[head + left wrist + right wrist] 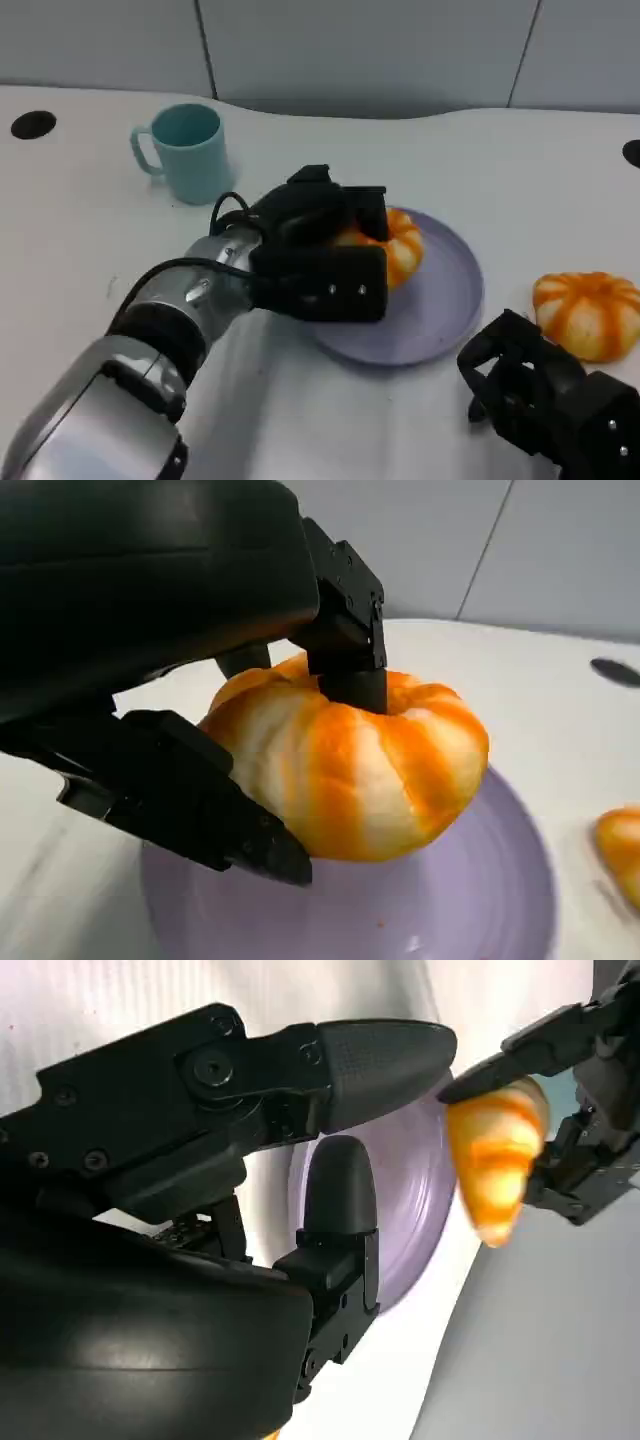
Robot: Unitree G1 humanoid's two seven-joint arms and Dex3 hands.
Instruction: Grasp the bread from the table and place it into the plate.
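Sweeping from the left of the head view, a blue mug [190, 150] stands at the upper left on the white table [80, 230], well apart from the action. Just right of it, the silver left arm reaches in from the lower left, and the left hand [325, 255] grips the bread [398, 245], an orange-and-white striped bun, fingers closed around it over the far-left part of the purple plate [440, 310] at the centre of the frame. In the left wrist view the fingers [345, 620] press on top of the bread [360, 770] while another finger runs along its lower side, with the plate [480, 900] right beneath it; whether the bun touches the plate cannot be told. At the right edge of the head view lies a second bun [588, 312] on the table, just beside the plate. At the lower right, the right hand [545, 395] rests on the table holding nothing, fingers loosely curled and apart.
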